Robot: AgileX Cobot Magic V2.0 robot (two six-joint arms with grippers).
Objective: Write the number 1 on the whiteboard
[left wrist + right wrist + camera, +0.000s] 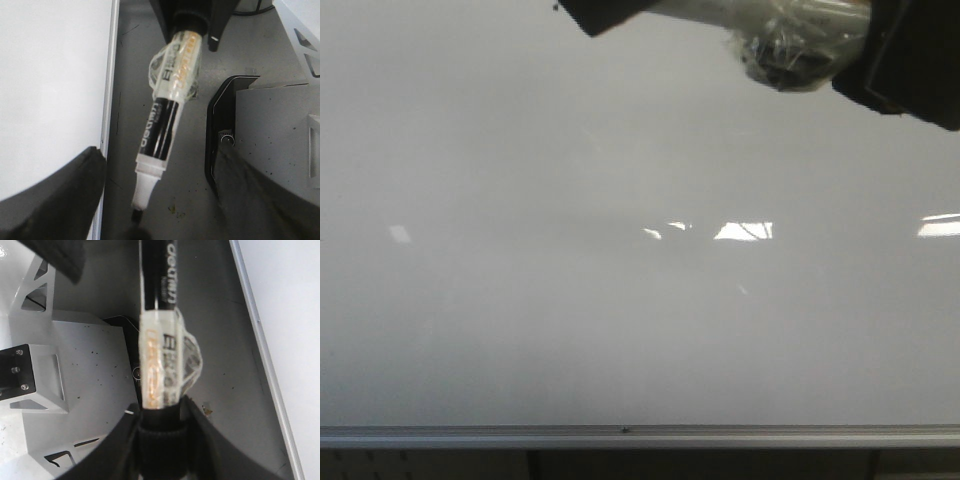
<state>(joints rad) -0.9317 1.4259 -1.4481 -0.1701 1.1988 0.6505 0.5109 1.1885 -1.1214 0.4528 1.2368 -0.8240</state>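
A black marker (159,285) wrapped in clear tape is pinched by its rear end between the fingers of the right gripper (161,427); in the left wrist view the same marker (160,127) is seen with its white nose and dark tip pointing towards that camera. Of the left gripper both dark fingers are seen, spread wide apart, so it is open. In the front view the whiteboard (520,300) fills nearly the whole frame, with its silver bottom rail (640,436) below, and the taped marker (800,40) is held along the top edge. Bright reflections are seen on the whiteboard; a written stroke cannot be made out.
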